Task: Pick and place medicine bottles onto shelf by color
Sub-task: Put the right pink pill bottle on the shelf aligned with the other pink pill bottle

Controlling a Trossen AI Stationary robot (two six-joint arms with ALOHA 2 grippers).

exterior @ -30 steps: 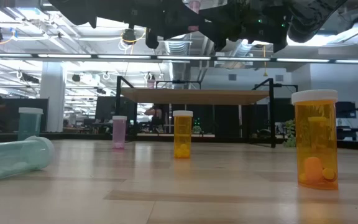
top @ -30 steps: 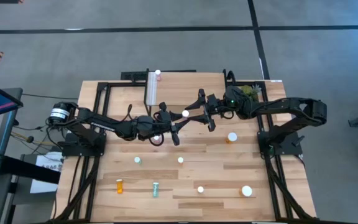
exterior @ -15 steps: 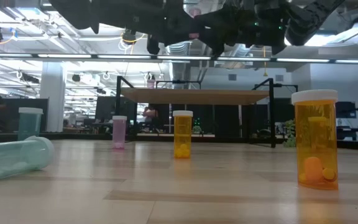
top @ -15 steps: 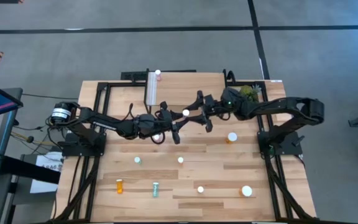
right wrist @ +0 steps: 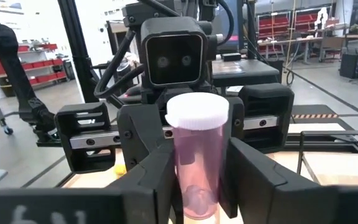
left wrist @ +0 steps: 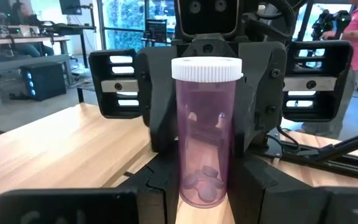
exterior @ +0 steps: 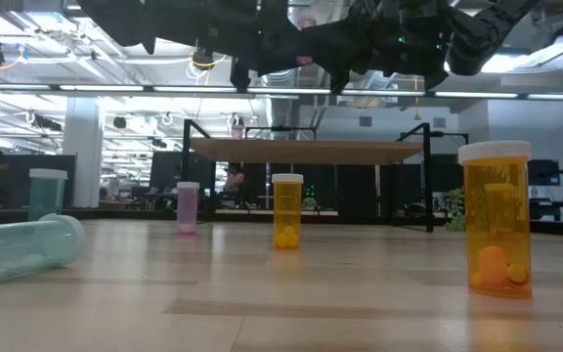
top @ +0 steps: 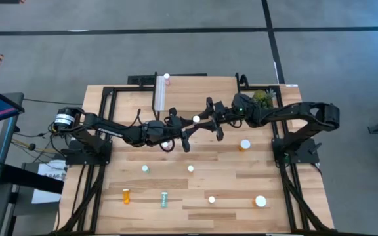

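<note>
While both grippers [top: 195,122] clamp pink bottle [left wrist: 205,124], no txt.

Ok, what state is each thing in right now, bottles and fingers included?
held pink bottle, upright in mid-air, capped, between both grippers.
left gripper, fingers shut on the held pink bottle.
right gripper, fingers shut on it too.
teal bottle, lying on its side.
wide orange bottle, upright, capped.
slim orange bottle, upright, capped.
shelf, carries one small upright bottle.
</note>
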